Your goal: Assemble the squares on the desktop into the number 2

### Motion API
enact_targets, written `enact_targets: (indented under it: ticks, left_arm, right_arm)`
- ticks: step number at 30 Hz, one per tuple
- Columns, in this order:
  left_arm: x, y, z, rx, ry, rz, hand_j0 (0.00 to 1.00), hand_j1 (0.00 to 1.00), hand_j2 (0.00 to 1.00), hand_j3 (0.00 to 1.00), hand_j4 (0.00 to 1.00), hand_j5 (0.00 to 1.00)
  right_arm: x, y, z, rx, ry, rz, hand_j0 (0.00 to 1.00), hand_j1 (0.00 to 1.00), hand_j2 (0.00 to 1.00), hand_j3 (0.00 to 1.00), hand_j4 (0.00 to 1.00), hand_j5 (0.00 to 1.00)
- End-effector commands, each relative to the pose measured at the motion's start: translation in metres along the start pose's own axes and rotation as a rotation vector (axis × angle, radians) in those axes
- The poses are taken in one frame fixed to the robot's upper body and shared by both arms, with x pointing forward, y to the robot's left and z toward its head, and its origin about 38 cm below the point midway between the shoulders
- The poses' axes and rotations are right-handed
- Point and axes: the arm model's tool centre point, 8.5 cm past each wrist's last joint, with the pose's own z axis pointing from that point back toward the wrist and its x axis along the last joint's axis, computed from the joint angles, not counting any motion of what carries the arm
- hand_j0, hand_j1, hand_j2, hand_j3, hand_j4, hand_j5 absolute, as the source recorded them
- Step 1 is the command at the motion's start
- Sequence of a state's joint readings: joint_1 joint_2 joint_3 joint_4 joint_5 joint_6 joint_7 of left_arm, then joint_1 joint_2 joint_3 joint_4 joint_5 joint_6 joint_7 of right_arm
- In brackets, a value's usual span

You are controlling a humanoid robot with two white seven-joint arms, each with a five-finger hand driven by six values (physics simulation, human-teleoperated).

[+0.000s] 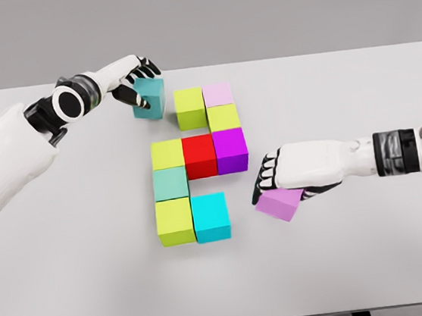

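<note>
Two hands grip: left robot hand holds teal cube, right robot hand lilac cube; no writing.

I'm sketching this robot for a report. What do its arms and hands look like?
Both arms are smooth white shells. The left arm has a black wrist section with a black disc ringed in white. The right arm has a dark grey banded cuff at the wrist. The left hand and right hand are white with black finger joints and undersides.
</note>
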State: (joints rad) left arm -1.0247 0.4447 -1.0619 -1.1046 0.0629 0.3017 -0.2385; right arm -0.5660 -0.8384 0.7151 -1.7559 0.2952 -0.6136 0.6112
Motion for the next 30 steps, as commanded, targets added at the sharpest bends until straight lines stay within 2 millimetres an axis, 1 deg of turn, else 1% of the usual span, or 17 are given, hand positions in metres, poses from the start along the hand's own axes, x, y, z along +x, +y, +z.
enact_targets:
  ticks: [1,4,13,14,15,16,18,19,20,22,23,24,25,26,27,28,30]
  left_arm:
    - [0.000,0.000,0.000,-0.001,-0.002,-0.003,0.78,0.78,0.78,0.78,0.78,0.78]
    - [0.004,-0.002,0.002,-0.004,-0.015,-0.010,0.85,0.85,0.85,0.85,0.85,0.85]
    - [0.002,-0.005,0.003,-0.011,-0.015,-0.012,0.91,0.91,0.91,0.91,0.91,0.91]
    - [0.001,-0.003,0.006,-0.007,-0.016,-0.017,0.95,0.95,0.95,0.95,0.95,0.95]
    - [-0.011,0.006,0.016,0.009,-0.006,-0.032,1.00,1.00,1.00,1.00,1.00,1.00]
    - [-0.020,0.017,0.029,0.025,-0.029,-0.054,1.00,1.00,1.00,1.00,1.00,1.00]
    - [-0.051,0.031,0.055,0.040,-0.088,-0.105,1.00,1.00,1.00,1.00,1.00,1.00]
    - [-0.067,0.033,0.067,0.035,-0.129,-0.135,1.00,1.00,1.00,1.00,1.00,1.00]
    - [-0.078,0.035,0.075,0.034,-0.144,-0.156,1.00,1.00,1.00,1.00,1.00,1.00]
    - [-0.085,0.026,0.076,0.003,-0.166,-0.192,1.00,1.00,1.00,1.00,1.00,1.00]
    - [-0.089,0.020,0.074,-0.017,-0.147,-0.221,1.00,1.00,1.00,1.00,1.00,1.00]
    - [-0.100,0.017,0.072,-0.027,-0.102,-0.287,1.00,1.00,1.00,1.00,1.00,1.00]
    - [-0.104,0.016,0.069,-0.030,-0.076,-0.345,1.00,1.00,1.00,1.00,1.00,1.00]
    - [-0.101,0.010,0.061,-0.037,-0.054,-0.458,1.00,1.00,1.00,1.00,1.00,1.00]
    - [-0.102,0.010,0.058,-0.034,-0.038,-0.477,1.00,1.00,1.00,1.00,1.00,1.00]
    - [-0.108,0.011,0.059,-0.034,-0.030,-0.487,1.00,1.00,1.00,1.00,1.00,1.00]
    - [-0.108,0.010,0.058,-0.039,-0.021,-0.529,1.00,1.00,1.00,1.00,1.00,1.00]
  right_arm:
    - [0.001,0.001,-0.002,0.001,-0.006,-0.008,0.69,0.69,0.69,0.69,0.69,0.69]
    - [0.007,0.003,-0.014,0.000,-0.040,-0.013,0.69,0.69,0.69,0.69,0.69,0.69]
    - [0.010,0.003,-0.020,0.002,-0.057,-0.010,0.69,0.69,0.69,0.69,0.69,0.69]
    - [0.011,0.001,-0.023,-0.001,-0.065,-0.007,0.70,0.70,0.70,0.70,0.70,0.70]
    - [0.013,0.002,-0.027,0.008,-0.077,-0.005,0.70,0.70,0.70,0.70,0.70,0.70]
    - [0.013,0.001,-0.028,0.009,-0.080,-0.001,0.70,0.70,0.70,0.70,0.70,0.70]
    - [0.013,0.000,-0.028,0.008,-0.079,0.002,0.70,0.70,0.70,0.70,0.70,0.70]
    - [0.013,0.000,-0.028,0.009,-0.080,0.001,0.70,0.70,0.70,0.70,0.70,0.70]
    - [0.013,0.000,-0.028,0.009,-0.080,0.001,0.70,0.70,0.70,0.70,0.70,0.70]
    - [0.013,-0.001,-0.028,0.009,-0.079,0.004,0.71,0.71,0.71,0.71,0.71,0.71]
    - [0.013,-0.001,-0.028,0.008,-0.080,0.004,0.71,0.71,0.71,0.71,0.71,0.71]
    - [0.012,-0.002,-0.028,0.008,-0.078,0.007,0.73,0.73,0.73,0.73,0.73,0.73]
    - [0.012,-0.002,-0.028,0.008,-0.078,0.007,0.75,0.75,0.75,0.75,0.75,0.75]
    - [0.012,-0.003,-0.027,0.008,-0.077,0.008,0.85,0.85,0.85,0.85,0.85,0.85]
    - [0.012,-0.005,-0.027,0.003,-0.076,0.011,1.00,1.00,1.00,1.00,1.00,1.00]
    - [0.011,-0.005,-0.027,0.003,-0.075,0.014,1.00,1.00,1.00,1.00,1.00,1.00]
    - [0.011,-0.007,-0.026,0.000,-0.073,0.015,1.00,1.00,1.00,1.00,1.00,1.00]
